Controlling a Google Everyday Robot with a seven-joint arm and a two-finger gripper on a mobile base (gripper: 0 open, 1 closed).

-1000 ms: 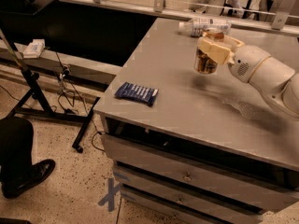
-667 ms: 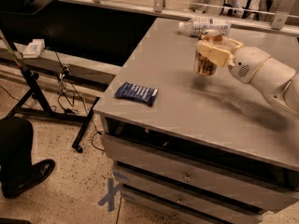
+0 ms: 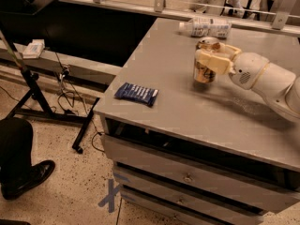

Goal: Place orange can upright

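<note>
The orange can [image 3: 205,72] stands about upright on the grey table [image 3: 187,111], near its middle back, with its silver top up. My gripper [image 3: 209,61] reaches in from the right on a white arm, and its cream fingers [image 3: 210,59] wrap around the can's upper half. The can's base is at or just above the tabletop; I cannot tell whether it touches.
A clear plastic bottle with a white label [image 3: 206,27] lies on its side at the table's back edge, just behind the can. A flat dark-blue snack wrapper [image 3: 136,93] lies near the front left corner. Drawers are below the table; a person's foot [image 3: 26,177] is at left.
The gripper and the can have shifted slightly down and left toward the tabletop. The bottle and wrapper have not moved.
</note>
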